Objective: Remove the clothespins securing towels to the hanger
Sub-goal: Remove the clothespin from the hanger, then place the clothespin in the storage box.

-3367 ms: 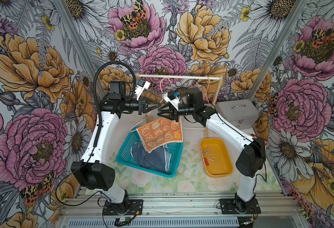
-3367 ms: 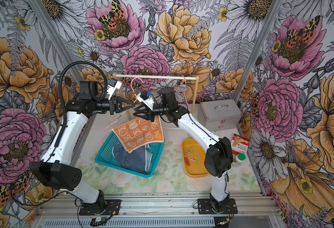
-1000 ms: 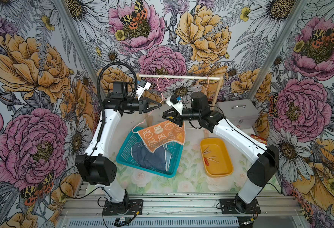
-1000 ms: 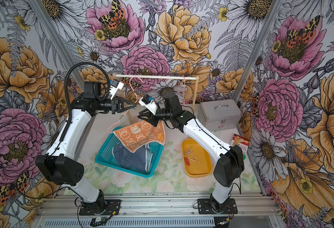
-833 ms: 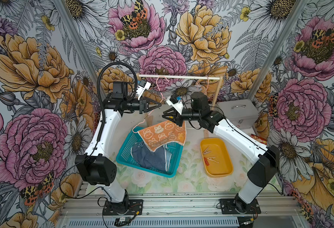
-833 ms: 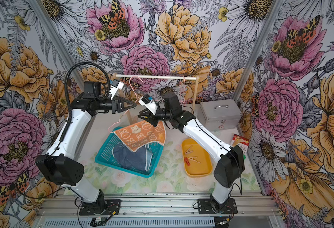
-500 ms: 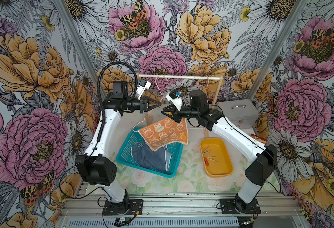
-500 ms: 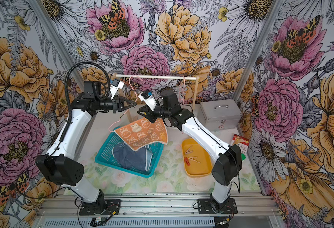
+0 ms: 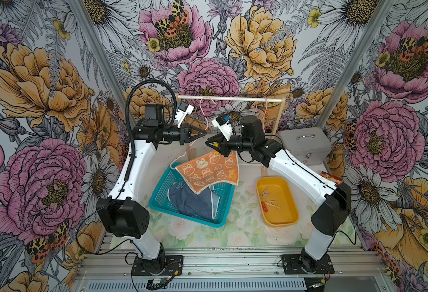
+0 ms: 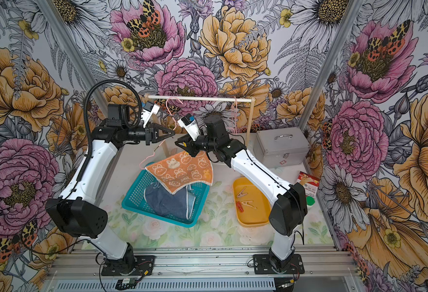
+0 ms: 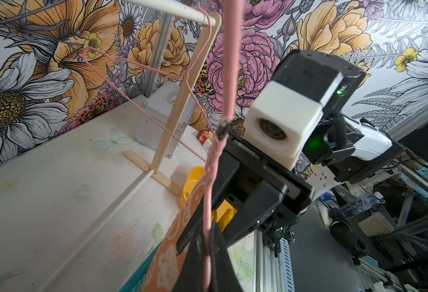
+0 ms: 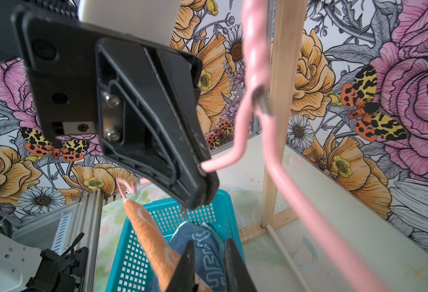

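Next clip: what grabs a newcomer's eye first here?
The orange bunny towel dangles mid-scene from a pink hanger, above the teal basket holding the blue towel. The left gripper clamps the hanger wire while the right gripper appears to pinch a yellow clothespin at the towel's upper corner. Loud floral walls surround everything.

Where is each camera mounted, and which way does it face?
Top views: overhead at the front, looking down and back; both arms, turquoise plastic basket, yellow plastic tray.
Left wrist: faces the right gripper, apparently pinching a yellow plastic clothespin; own left gripper clamps the pink wire hanger.
Right wrist: faces the left gripper; own fingertips show.
Both wrist views share hanger and orange bunny-print towel.
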You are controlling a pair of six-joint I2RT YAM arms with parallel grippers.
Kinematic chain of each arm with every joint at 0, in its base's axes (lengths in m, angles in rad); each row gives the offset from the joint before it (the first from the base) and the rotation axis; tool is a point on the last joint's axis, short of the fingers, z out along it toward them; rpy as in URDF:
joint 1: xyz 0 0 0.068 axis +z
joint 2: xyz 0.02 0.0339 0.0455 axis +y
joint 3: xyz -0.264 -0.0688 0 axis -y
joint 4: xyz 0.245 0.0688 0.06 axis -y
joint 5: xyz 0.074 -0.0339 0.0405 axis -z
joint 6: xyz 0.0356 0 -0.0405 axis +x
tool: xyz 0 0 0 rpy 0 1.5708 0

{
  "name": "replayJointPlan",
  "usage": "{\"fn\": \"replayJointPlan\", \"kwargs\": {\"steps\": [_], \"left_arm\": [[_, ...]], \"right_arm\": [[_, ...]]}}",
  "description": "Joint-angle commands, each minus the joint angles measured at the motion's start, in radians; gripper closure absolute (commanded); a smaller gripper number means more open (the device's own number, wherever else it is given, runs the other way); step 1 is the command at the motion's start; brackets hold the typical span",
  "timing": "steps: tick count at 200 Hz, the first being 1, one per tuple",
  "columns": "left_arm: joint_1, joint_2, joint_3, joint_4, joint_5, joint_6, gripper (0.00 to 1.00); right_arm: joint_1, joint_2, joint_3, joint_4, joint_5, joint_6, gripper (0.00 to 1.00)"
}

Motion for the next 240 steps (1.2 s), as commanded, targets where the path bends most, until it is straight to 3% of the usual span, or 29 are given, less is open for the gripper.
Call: {"fn": "replayJointPlan", "kwargs": {"steps": [1,18,80,121,240], "left_arm": [[-0.016,-0.007,-0.027,-0.024,-0.042,0.014,1.0],[-0.018,-0.008,-0.03,-0.027,-0.058,0.015,1.0],[-0.001,-0.024,-0.01,-0.026,-0.06,0.012,1.0],[0.001,-0.074,-0.001,-0.027,-0.097,0.012,1.0],[0.021,-0.254,-0.009,-0.026,-0.185,-0.002,1.0]], "right_arm": [[0.011,-0.054,0.055,0.117,0.037,0.039,1.0],[0.009,-0.064,0.05,0.117,0.083,0.063,1.0],[0.01,-0.149,-0.062,0.094,0.072,0.0,1.0],[0.016,-0.309,-0.323,0.036,0.157,-0.002,1.0],[0.024,-0.683,-0.992,0.022,0.687,0.322,1.0]]}}
